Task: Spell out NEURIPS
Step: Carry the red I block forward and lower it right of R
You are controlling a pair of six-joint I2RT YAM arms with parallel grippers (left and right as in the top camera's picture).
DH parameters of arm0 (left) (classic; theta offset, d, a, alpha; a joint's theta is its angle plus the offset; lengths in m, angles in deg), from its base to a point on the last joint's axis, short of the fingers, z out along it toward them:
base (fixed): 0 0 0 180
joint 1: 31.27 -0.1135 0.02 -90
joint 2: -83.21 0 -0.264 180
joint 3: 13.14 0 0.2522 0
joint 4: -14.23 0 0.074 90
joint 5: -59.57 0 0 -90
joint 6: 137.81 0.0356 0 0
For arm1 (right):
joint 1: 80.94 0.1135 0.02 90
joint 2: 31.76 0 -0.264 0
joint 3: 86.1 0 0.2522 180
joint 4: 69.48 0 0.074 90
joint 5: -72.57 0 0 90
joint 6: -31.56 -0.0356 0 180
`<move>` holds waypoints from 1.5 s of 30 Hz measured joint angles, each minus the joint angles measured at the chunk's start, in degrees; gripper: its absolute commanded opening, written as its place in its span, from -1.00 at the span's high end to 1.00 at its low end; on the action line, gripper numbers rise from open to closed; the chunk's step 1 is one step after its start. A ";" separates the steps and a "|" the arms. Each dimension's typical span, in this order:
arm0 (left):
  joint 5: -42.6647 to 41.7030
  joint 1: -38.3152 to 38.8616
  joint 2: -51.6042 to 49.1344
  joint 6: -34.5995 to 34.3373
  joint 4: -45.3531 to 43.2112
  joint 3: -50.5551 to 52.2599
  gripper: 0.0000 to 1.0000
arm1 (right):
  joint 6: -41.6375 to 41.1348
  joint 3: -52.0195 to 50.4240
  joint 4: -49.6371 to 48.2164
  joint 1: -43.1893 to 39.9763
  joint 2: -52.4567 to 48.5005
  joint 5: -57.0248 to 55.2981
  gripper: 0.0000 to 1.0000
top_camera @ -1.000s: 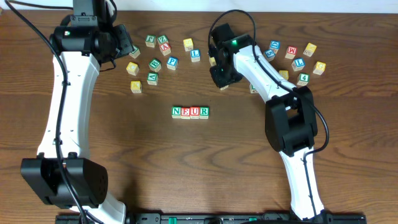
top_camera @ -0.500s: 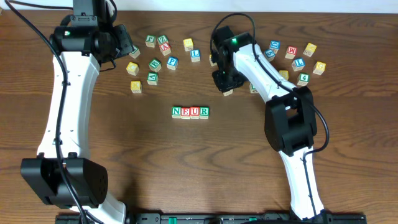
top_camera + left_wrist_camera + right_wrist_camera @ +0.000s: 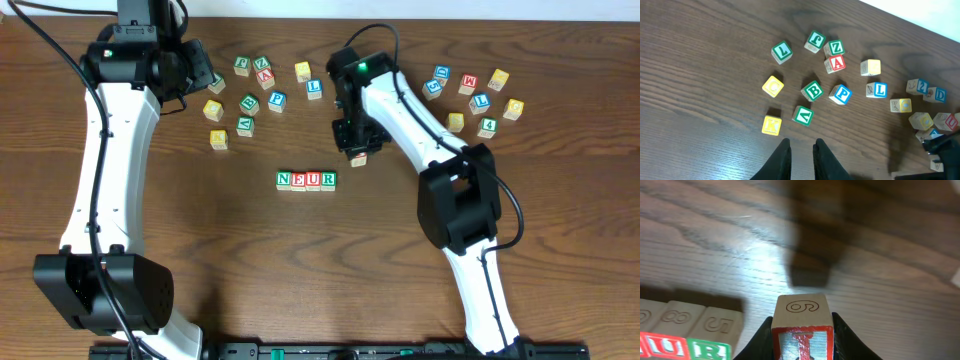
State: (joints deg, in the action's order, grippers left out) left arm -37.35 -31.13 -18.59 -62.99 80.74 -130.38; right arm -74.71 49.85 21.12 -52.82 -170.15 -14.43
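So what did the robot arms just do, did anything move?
The right gripper, shut on the I block, carried it down the overhead view, closer to the right end of the NEUR row. The left gripper, the NEUR row and the loose blocks stayed put.

overhead top-down, left wrist high over blocks (image 3: 814, 90) (shared), right wrist close

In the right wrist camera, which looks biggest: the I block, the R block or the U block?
1. I block, though it is held nearest the camera, so that is unsure.
2. R block and U block: alike, both cut off by the picture's edge.
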 measured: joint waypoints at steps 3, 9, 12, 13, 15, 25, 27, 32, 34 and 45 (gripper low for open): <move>0.00 0.02 0.00 0.00 0.00 0.00 0.67 | -2.49 -0.13 -0.02 1.01 -0.02 -0.22 0.53; 0.00 0.00 0.00 0.00 0.00 0.00 0.67 | -5.92 -1.81 -0.24 1.99 -0.02 -0.44 0.52; 0.00 0.00 0.00 0.00 0.00 0.00 0.67 | -6.80 -2.84 -0.35 2.34 -0.02 -0.48 0.51; 0.00 0.02 0.00 0.00 0.00 0.00 0.67 | -7.02 -3.06 -0.39 2.47 -0.02 -0.46 0.50; 0.00 0.00 0.00 0.00 0.00 0.00 0.67 | -7.28 -3.28 -0.39 2.62 -0.02 -0.44 0.48; 0.00 0.00 0.00 0.00 0.02 0.00 0.67 | -7.65 -3.43 1.09 2.86 0.00 0.00 0.38; 0.00 0.00 0.00 0.00 0.02 0.00 0.67 | -7.65 -3.43 1.18 2.86 0.00 0.00 0.39; 0.00 0.00 0.00 0.00 0.00 0.00 0.67 | -7.65 -3.43 1.38 2.86 -0.02 0.02 0.39; 0.00 0.00 0.00 0.00 0.00 0.00 0.67 | -7.65 -3.43 1.53 2.86 0.00 0.07 0.40; 0.00 0.00 0.00 0.00 0.00 0.00 0.67 | -7.65 -3.45 3.54 3.72 -0.02 0.22 0.38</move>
State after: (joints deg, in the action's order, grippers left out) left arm -37.35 -31.13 -18.59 -62.99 80.74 -130.38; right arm -82.36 46.40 24.66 -49.10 -170.17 -14.21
